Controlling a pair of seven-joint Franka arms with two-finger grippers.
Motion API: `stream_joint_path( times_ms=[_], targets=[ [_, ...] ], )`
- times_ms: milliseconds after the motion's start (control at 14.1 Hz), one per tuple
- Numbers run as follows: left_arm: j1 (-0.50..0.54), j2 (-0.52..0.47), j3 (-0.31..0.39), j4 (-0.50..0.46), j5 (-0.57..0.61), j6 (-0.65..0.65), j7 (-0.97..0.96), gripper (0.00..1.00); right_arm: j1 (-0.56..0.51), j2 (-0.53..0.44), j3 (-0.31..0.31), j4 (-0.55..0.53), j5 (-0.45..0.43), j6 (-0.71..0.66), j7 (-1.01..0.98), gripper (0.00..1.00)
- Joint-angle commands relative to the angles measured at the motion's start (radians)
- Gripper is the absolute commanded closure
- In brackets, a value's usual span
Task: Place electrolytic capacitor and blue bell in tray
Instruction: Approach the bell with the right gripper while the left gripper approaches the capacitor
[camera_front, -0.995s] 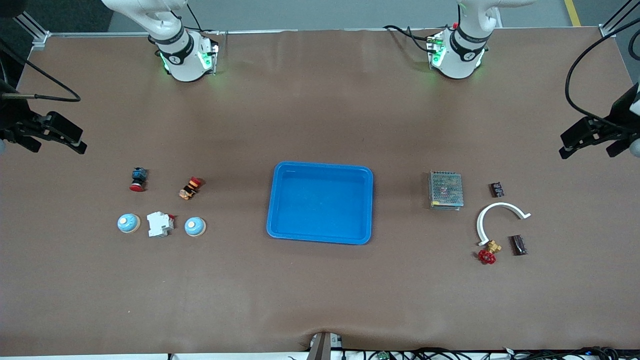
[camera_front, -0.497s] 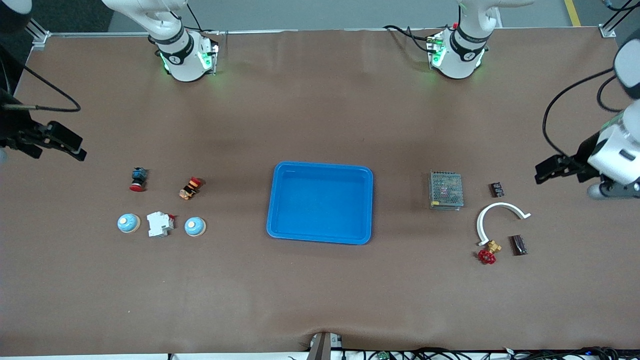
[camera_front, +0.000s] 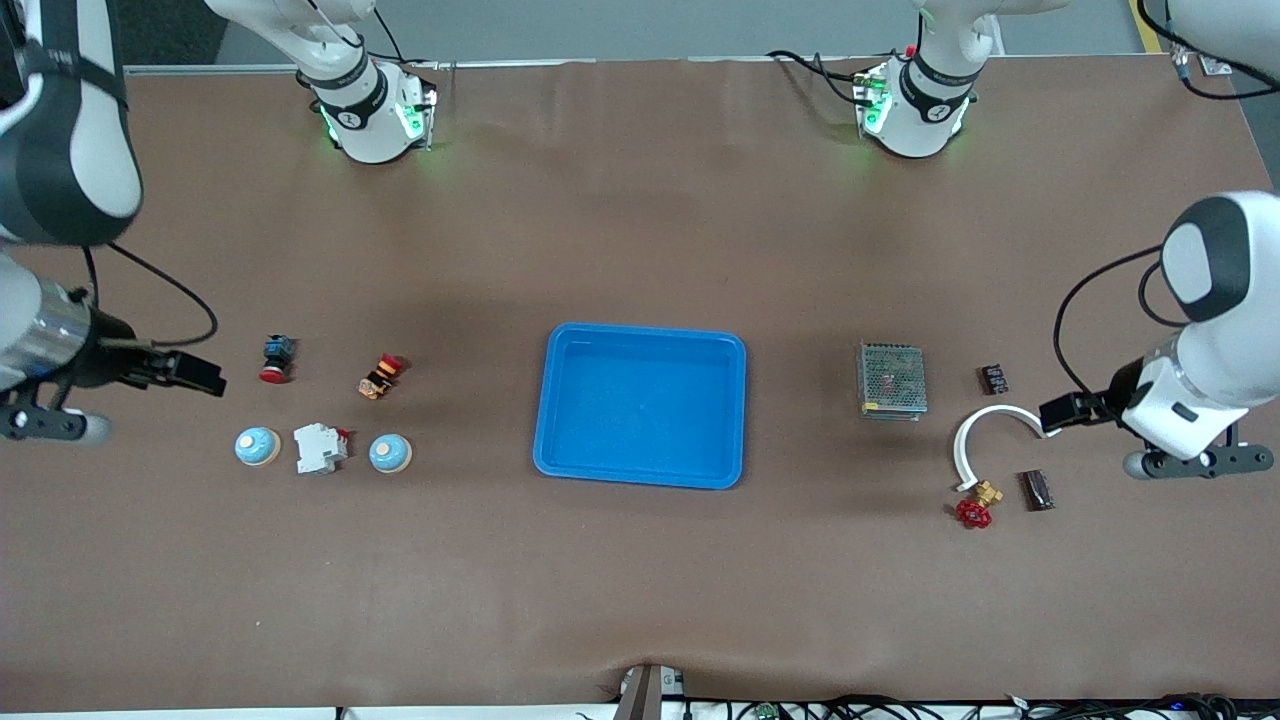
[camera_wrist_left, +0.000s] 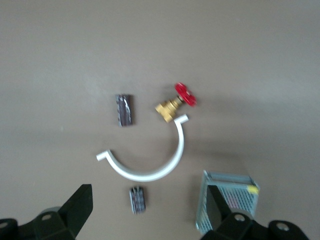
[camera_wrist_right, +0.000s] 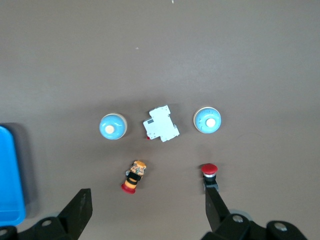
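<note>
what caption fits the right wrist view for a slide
Open right gripper above two blue bells, a white circuit breaker and two red pushbuttons.

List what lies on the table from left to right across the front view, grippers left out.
Blue bell → blue-bodied red push button → white circuit breaker → orange-and-red push button and second blue bell → tray → mesh-covered power supply → red-handled brass valve → white curved clip.

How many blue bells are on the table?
2. One bell lies toward the right arm's end of the table. The other bell is closer to the tray. A white breaker sits between them. None looks hidden.
</note>
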Motion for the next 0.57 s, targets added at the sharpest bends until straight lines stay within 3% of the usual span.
stream_joint_path(
  times_ms=[0, 284, 497],
  targets=[
    [0.025, 0.071, 0.004, 0.022, -0.012, 0.072, -0.003, 0.0, -0.047, 0.068, 0.012, 0.007, -0.003, 0.036, -0.062, 0.0],
    [0.054, 0.123, 0.004, 0.035, -0.015, 0.113, -0.003, 0.0, -0.095, 0.094, 0.01, -0.126, -0.008, 0.246, -0.194, 0.0],
    [0.062, 0.174, 0.004, 0.037, -0.015, 0.144, -0.004, 0.0, -0.11, 0.151, 0.01, -0.148, -0.028, 0.297, -0.194, 0.0]
  ],
)
